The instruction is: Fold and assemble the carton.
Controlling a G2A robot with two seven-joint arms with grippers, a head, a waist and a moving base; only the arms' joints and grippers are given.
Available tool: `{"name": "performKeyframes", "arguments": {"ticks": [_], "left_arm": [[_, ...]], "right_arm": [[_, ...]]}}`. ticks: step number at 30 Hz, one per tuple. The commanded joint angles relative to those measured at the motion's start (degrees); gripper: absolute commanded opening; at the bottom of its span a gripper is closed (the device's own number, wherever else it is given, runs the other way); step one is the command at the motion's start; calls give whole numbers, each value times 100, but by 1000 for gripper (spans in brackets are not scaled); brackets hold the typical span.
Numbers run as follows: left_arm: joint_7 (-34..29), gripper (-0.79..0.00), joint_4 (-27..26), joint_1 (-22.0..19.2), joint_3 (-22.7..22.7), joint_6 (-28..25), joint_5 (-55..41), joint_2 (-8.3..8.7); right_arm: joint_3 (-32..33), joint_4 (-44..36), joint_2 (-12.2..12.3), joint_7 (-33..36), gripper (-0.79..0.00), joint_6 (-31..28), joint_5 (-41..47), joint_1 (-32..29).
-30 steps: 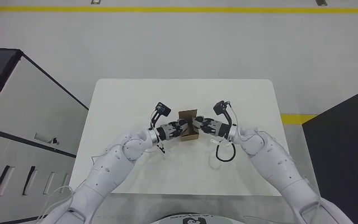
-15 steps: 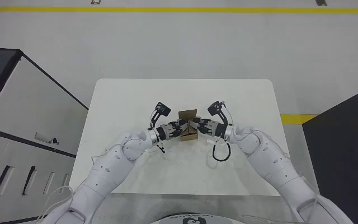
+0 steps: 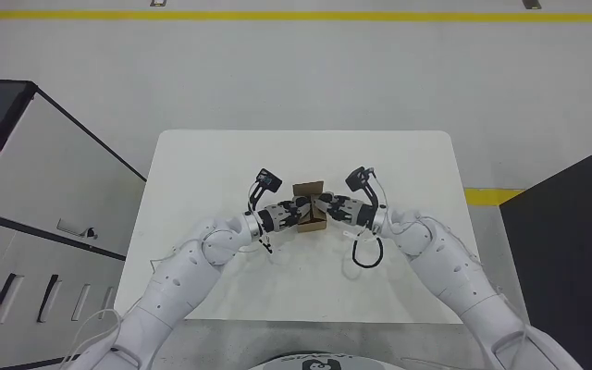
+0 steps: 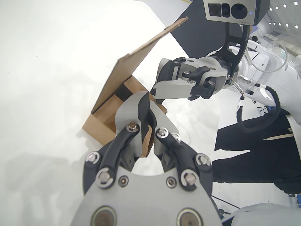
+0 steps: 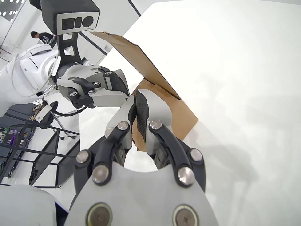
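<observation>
Sitting around the middle of the white table (image 3: 213,166), well clear of every edge, is a small brown carton (image 3: 312,225) with its top open. Its base lies flat on the surface. One large flap (image 4: 131,71) rises from the side that faces the table's far edge and leans at a tilt over the open box.

Two grippers meet at the carton from opposite sides. The left gripper (image 4: 148,102) comes in from the direction of the table's left edge. Its two fingers are pinched together with a sliver of cardboard showing between the pads, so it appears clamped on the carton's left wall. The right gripper (image 5: 138,97) comes in from the direction of the right edge and does the same on the opposite wall, with its fingers drawn close and brown card caught between them.

The tips of the two grippers sit just beside each other over the inside of the box, below the raised flap. Any smaller flaps are hidden behind the fingers
</observation>
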Motion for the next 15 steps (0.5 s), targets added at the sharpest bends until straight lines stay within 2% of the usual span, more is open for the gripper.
{"name": "performKeyframes", "arguments": {"ticks": [1,15], "left_arm": [[-5,-785,-7,5,-6,0,0,1],[-36,-785,-41,27,-34,10,10,4]], "right_arm": [[-11,-10,-2,41,-785,40,-44,7],[-21,-35,-15,105,-785,200,-142,3]]}}
